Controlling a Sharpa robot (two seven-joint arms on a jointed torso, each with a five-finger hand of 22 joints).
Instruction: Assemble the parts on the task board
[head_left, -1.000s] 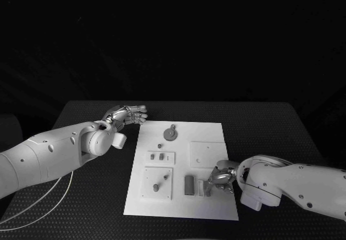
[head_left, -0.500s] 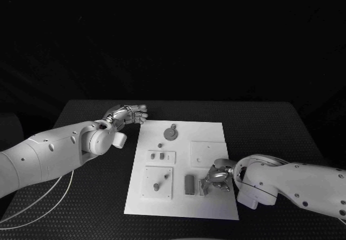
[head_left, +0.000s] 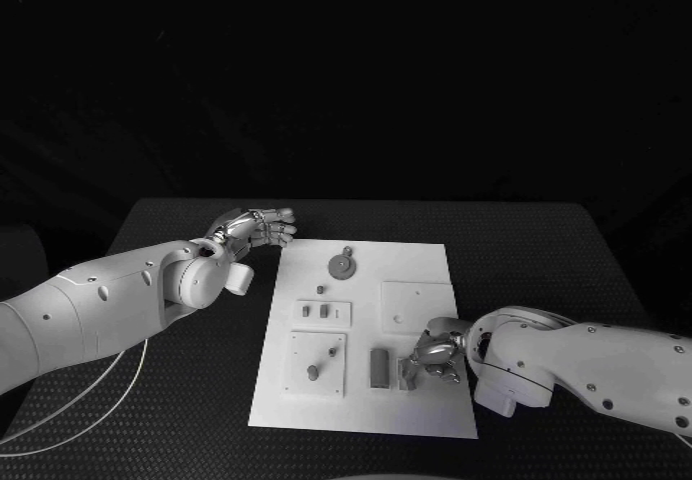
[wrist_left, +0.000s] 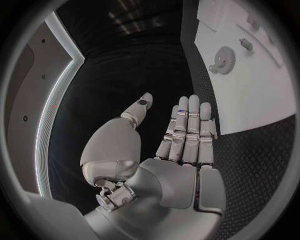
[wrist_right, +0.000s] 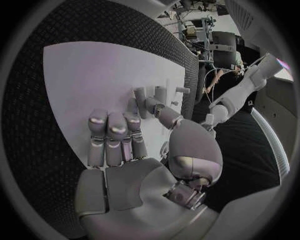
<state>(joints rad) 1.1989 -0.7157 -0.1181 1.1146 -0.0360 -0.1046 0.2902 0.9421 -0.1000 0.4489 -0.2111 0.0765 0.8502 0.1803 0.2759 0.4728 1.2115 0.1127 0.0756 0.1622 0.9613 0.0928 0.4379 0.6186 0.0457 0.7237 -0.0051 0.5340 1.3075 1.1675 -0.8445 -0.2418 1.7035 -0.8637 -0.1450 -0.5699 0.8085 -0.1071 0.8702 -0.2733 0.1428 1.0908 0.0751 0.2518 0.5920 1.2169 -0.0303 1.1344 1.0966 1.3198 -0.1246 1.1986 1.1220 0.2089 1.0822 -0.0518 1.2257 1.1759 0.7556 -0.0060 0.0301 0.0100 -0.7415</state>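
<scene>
Right hand (head_left: 437, 358) down on near-right part of board (head_left: 418, 262), fingers (wrist_right: 113, 131) pressed together side by side, thumb reaching toward small upright grey parts (wrist_right: 149, 95). Small grey block held between thumb and fingers. In head view, hand sits just right of the long bar part (head_left: 379, 368) and a slim piece next to it.

Left hand (head_left: 254, 230) off the board's far-left corner, over the table (head_left: 173, 420); fingers (wrist_left: 189, 131) straight and pressed together, thumb apart, holding nothing.

Other parts on board: round disc w/ tab (head_left: 340, 265) at far end, small block pair on mid-left plate (head_left: 323, 313), pegs on near-left plate (head_left: 316, 364), blank square plate (head_left: 415, 306) right of centre.

Handling, as judgement: parts look small, rigid, light, prob. smooth plastic or metal, so apt to slip or tip if nudged. Best taken by thumb-and-finger pinch across the narrow sides, near mid-height, kept upright for seating. Bar likely needs grip on long flanks. Board itself stiff, flat, might slide under side push.
</scene>
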